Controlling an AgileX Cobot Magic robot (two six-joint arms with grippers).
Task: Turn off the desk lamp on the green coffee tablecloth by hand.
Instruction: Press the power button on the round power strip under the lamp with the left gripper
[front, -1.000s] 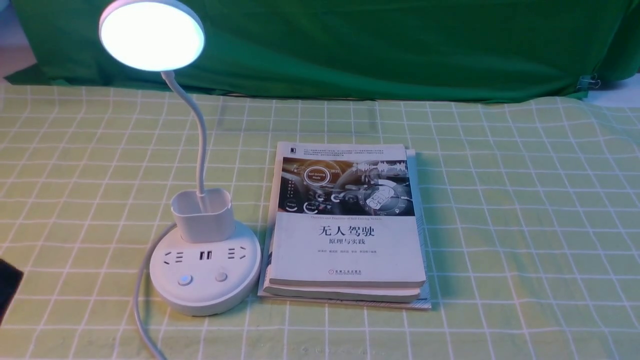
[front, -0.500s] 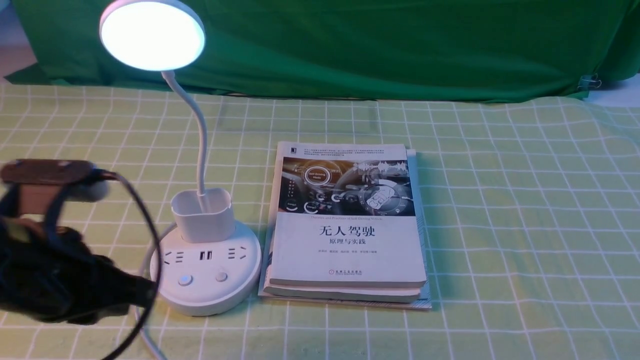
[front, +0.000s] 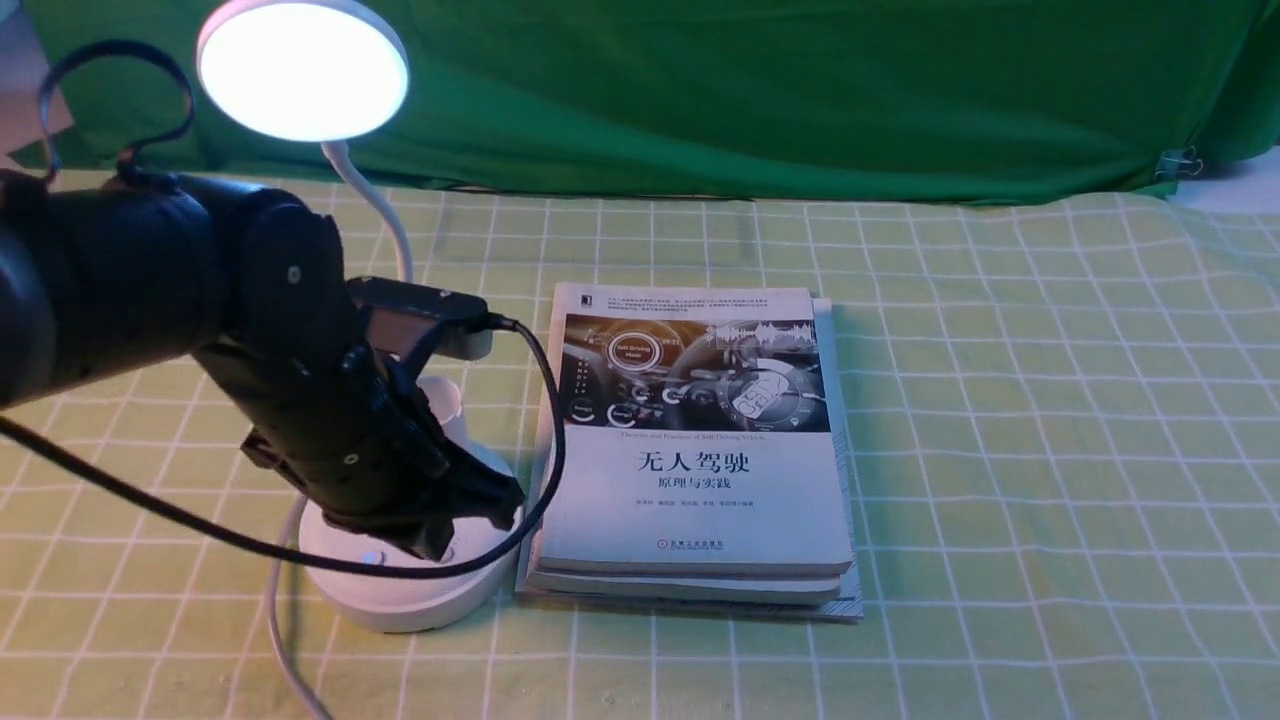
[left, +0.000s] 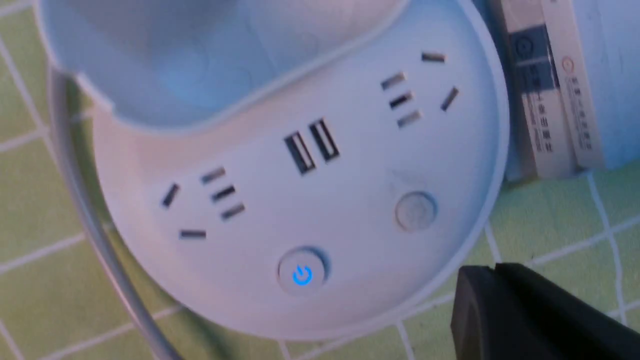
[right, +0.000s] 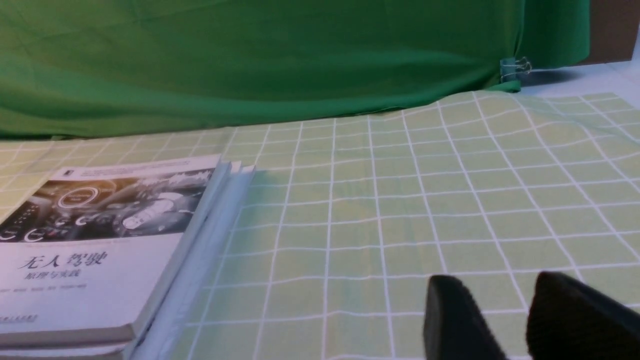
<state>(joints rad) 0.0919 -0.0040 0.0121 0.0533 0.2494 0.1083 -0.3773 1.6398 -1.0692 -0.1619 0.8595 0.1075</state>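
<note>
The white desk lamp stands at the left on the green grid tablecloth (front: 1000, 450). Its disc head (front: 303, 70) is lit. My left arm reaches over its round base (front: 400, 605) and hides the cup and most of the sockets. My left gripper (front: 445, 540) is shut and empty, with its tip just above the base's front right. In the left wrist view the base (left: 310, 200) shows a blue-lit power button (left: 301, 274) and a plain button (left: 416, 211); the shut fingertips (left: 495, 267) sit beside the base's rim. My right gripper (right: 492, 285) is open and empty over bare cloth.
A stack of books (front: 700, 450) lies right beside the lamp base, also in the right wrist view (right: 100, 240). The lamp's white cord (front: 280, 640) runs off the front edge. A dark green backdrop (front: 750, 90) hangs behind the table.
My left arm has come in from the left and now reaches over the lamp base, covering the cup. The lamp head stays lit. The books have not moved.
</note>
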